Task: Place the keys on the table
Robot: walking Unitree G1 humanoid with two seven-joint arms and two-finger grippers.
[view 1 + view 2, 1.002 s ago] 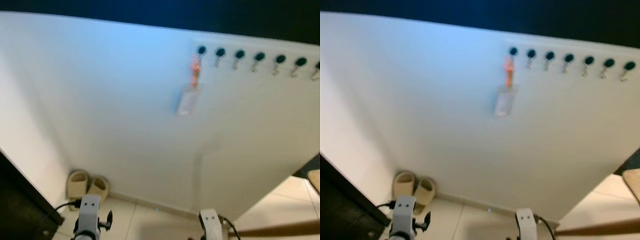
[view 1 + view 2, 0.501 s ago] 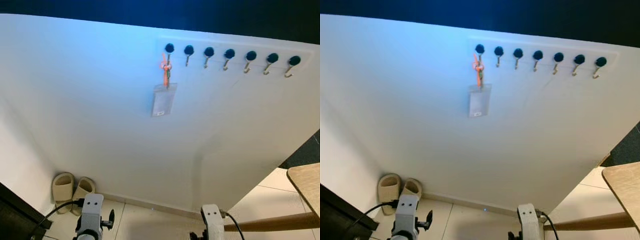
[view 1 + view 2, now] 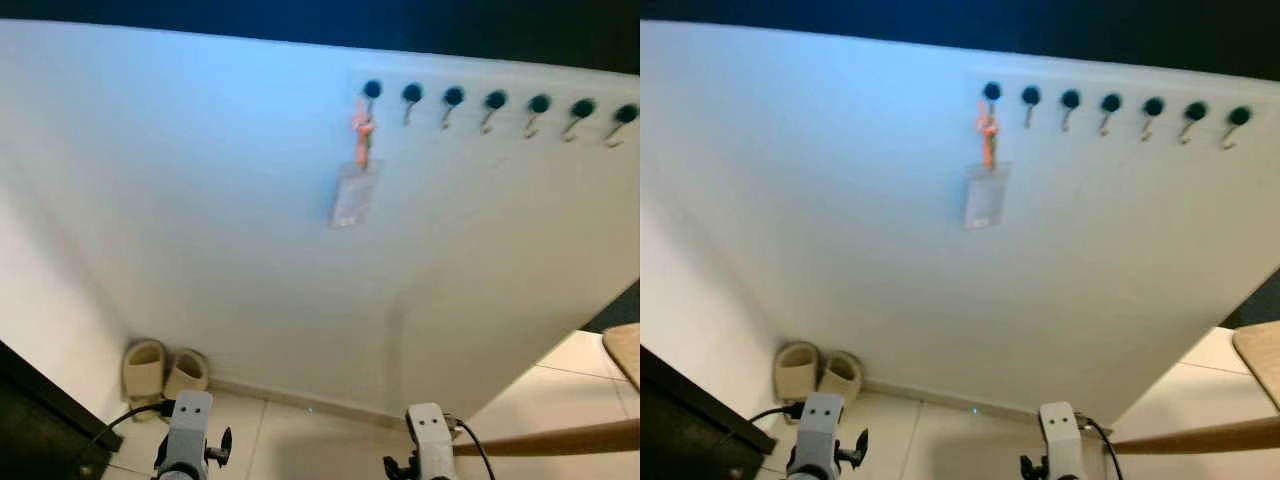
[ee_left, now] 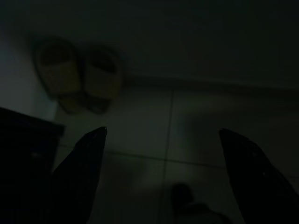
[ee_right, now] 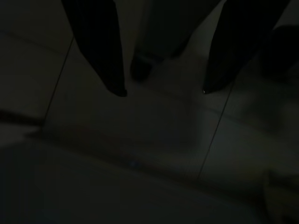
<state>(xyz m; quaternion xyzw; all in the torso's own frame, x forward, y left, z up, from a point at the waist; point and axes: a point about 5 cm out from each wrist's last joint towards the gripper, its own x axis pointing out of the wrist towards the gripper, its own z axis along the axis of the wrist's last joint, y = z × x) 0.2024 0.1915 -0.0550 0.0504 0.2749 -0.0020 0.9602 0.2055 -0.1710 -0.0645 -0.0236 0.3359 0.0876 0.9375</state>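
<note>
Bright, bluish-white light across the wall (image 3: 200,200), dimmer toward the floor (image 3: 300,440). Soft motion blur throughout both head views; hooks (image 3: 455,98) and hanging tag (image 3: 355,195) smeared. Black band along the top edge. Very dark, murky wrist views; slippers (image 4: 77,77) barely discernible, floor tile lines faint.

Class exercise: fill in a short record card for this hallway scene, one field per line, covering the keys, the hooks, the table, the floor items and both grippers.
keys: keys on an orange strap with a clear tag, hanging from the leftmost hook
hooks: hook rail of seven dark-knobbed hooks on the white wall; the other six bare
table: wooden table corner at the right edge, keys not on it
floor items: pair of beige slippers against the wall base
left gripper: left gripper low over floor tiles, fingers apart, holding nothing
right gripper: right gripper low over floor tiles, fingers apart, holding nothing
</note>
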